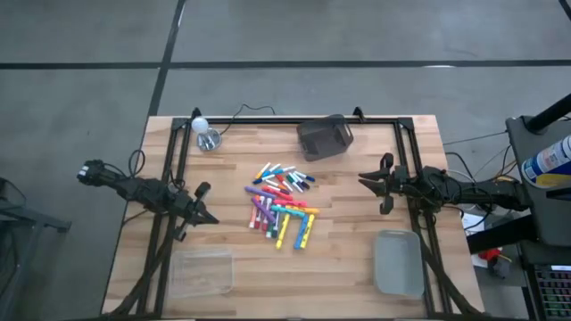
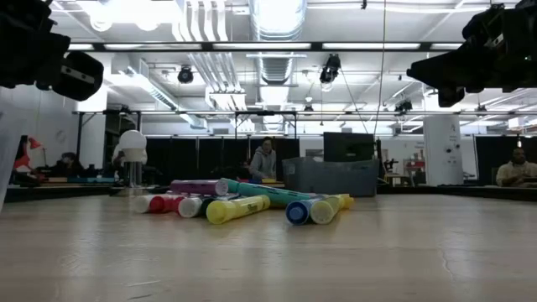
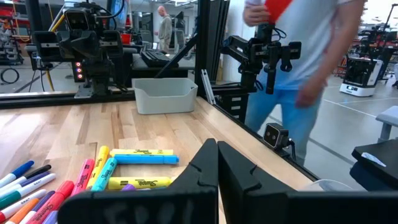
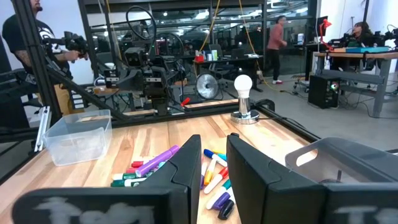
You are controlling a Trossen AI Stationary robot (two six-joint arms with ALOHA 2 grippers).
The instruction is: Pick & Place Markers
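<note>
Pale wooden boards are forming the table (image 1: pixel 357 267), with grey floor showing around it. Near the front corners two plastic trays are sitting, a clear one on the left (image 1: pixel 202 272) and a grey one on the right (image 1: pixel 398 262); both are looking empty. A dark plastic bin (image 1: pixel 325 136) is standing at the far edge, its inside hard to see, and a small lamp with a white bulb (image 1: pixel 205 132) is standing beside the far left corner.

The markers (image 1: pixel 282 205) are lying in a loose heap at the table's middle, between the two arms.

The left gripper (image 1: pixel 204 205) is hovering left of the heap, reaching toward it, its fingers pressed together on nothing. The right gripper (image 1: pixel 378 184) is hovering well right of the heap, its fingers standing slightly apart and holding nothing.
</note>
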